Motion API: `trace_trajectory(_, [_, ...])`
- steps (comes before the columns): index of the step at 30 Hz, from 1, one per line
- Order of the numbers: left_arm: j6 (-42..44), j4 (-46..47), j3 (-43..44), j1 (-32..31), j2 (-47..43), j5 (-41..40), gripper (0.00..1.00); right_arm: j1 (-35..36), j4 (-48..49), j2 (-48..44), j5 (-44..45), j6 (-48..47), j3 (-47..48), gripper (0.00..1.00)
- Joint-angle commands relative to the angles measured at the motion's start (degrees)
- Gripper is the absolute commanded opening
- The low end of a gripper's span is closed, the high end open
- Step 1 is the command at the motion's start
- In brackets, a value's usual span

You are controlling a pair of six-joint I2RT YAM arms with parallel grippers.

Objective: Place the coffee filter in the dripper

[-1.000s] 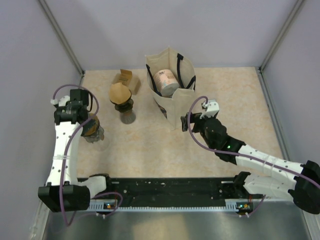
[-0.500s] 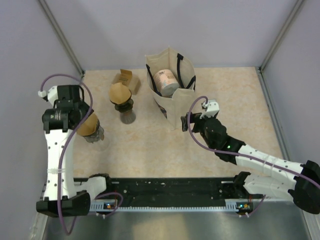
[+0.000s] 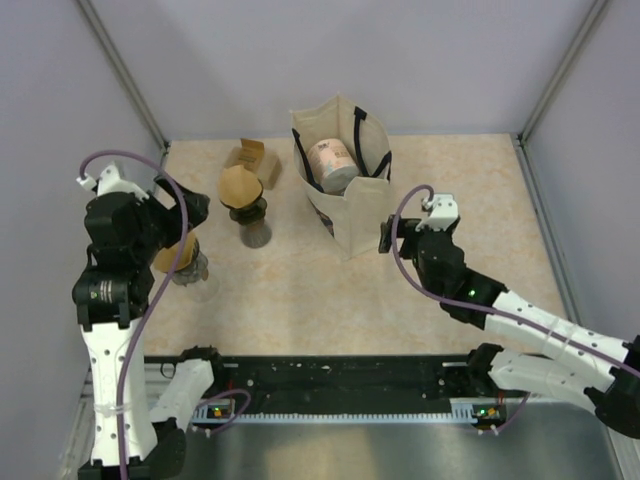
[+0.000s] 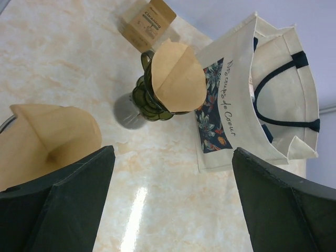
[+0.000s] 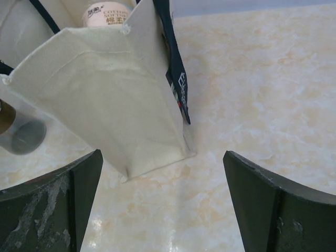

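A brown paper coffee filter (image 4: 50, 137) sits in a clear glass dripper (image 3: 192, 270) at the near left; in the top view this filter (image 3: 170, 255) is partly hidden by my left arm. My left gripper (image 4: 173, 163) hangs open above the table just right of it, holding nothing; from above the left gripper (image 3: 186, 212) shows over the dripper. A second filter (image 4: 176, 81) stands in a dark green dripper (image 4: 143, 101) farther back. My right gripper (image 5: 163, 157) is open and empty beside the tote bag.
A cream tote bag (image 3: 345, 195) with dark handles stands at the back middle, a pink cup (image 3: 330, 160) inside it. A small cardboard box (image 3: 250, 157) lies behind the green dripper. Grey walls close in the left, right and back sides.
My left gripper has opened, let go of the filter in the near-left dripper, and risen away from it. The right gripper has shifted slightly right, still open.
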Motion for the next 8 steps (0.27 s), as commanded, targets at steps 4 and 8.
trace_trajectory(4, [2.95, 5.93, -1.15, 0.3, 0.7, 2.79, 0.99, -0.36, -1.56, -4.77, 2.75, -2.15, 2.7, 0.99])
trace_trajectory(8, [3.57, 5.58, -0.98, 0.3, 0.53, 0.87, 0.99, -0.45, -1.91, -4.95, 3.01, -1.97, 3.22, 0.99])
